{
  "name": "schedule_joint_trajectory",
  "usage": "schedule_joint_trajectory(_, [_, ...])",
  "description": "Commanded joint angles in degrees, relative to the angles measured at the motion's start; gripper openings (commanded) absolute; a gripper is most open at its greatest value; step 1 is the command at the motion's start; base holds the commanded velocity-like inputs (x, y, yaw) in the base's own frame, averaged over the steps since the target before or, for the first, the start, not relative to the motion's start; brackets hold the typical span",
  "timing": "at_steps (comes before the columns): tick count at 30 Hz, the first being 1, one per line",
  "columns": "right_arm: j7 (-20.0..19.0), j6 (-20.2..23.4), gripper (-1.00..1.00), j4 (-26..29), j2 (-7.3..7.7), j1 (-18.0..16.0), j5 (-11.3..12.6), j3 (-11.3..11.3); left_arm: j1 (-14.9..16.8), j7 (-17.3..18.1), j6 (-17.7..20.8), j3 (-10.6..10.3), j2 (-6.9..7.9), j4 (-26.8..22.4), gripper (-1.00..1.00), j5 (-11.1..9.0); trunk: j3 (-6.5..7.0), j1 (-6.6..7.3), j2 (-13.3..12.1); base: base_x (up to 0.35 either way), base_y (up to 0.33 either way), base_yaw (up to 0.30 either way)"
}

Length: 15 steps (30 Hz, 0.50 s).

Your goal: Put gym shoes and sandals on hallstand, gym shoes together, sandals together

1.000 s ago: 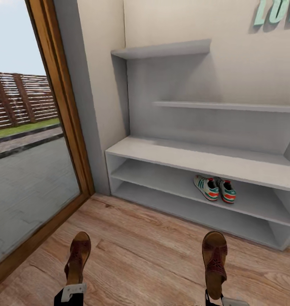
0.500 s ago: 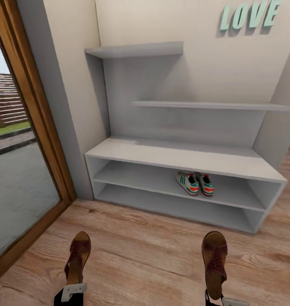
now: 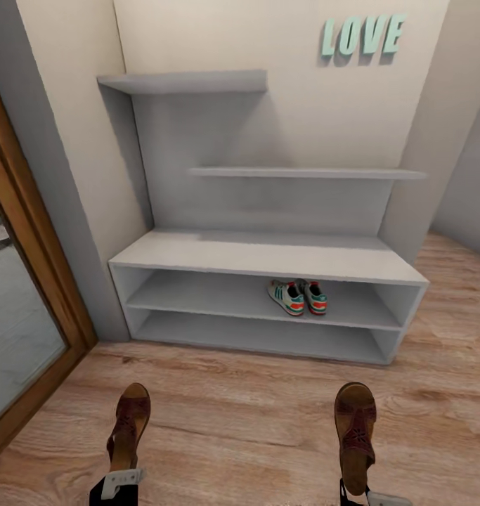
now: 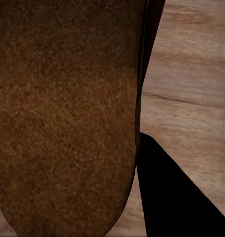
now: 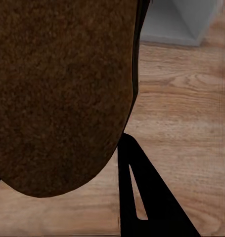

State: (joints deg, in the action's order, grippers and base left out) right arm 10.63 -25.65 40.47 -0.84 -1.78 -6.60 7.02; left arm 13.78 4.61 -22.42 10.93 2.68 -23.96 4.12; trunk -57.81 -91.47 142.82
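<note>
With each arm carrying a sandal out in front, the risk right now is mostly about grip and clearance. Nearest the camera, the left gripper (image 3: 120, 485) is clamped on the heel end of the left sandal (image 3: 129, 425), and the right gripper (image 3: 366, 497) looks clamped on the heel of the right sandal (image 3: 355, 432). Only a bit of each gripper peeks in at the head view's bottom edge, so I'm judging the closed jaws from the way the sandals sit held out, toes pointing at the rack. The wrist cameras just stare at brown soles (image 4: 63, 113) (image 5: 58, 89) with the floor (image 3: 254, 422) well beyond them, so both sandals seem to be up off the planks.

Holding a shoe by one end is a long lever, so my guess is either one could swing or slip out if the arms move sharply.

Further out, the shoe rack (image 3: 268, 256) stands against the wall under the LOVE letters (image 3: 362, 35). The two sneakers (image 3: 298, 296) sit side by side on the upper open shelf, right of its middle. The shelf openings look low, so a sandal going in toe first could catch the top board's front edge. Placed carelessly on the right, it could also bump the sneakers apart. The sandals are held well apart too, so they could land separated instead of as a pair.
</note>
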Motion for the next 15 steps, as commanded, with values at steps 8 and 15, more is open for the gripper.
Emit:
schedule_joint_trajectory(8, [0.3, 0.0, -1.0, -0.1, -0.13, 0.0, -0.7, 0.2, 0.0, 0.4, -0.2, 0.5, -0.04, 0.0, -1.0, 0.7, -0.05, 0.01, 0.0, 0.0, 0.0, -0.287])
schedule_joint_trajectory(15, [0.3, 0.0, -1.0, -0.2, -0.13, -0.1, -0.7, 0.3, 0.0, 0.4, 0.0, 0.2, -0.06, 0.0, -1.0, 1.1, -0.05, 0.01, 0.0, 0.0, 0.0, -0.286])
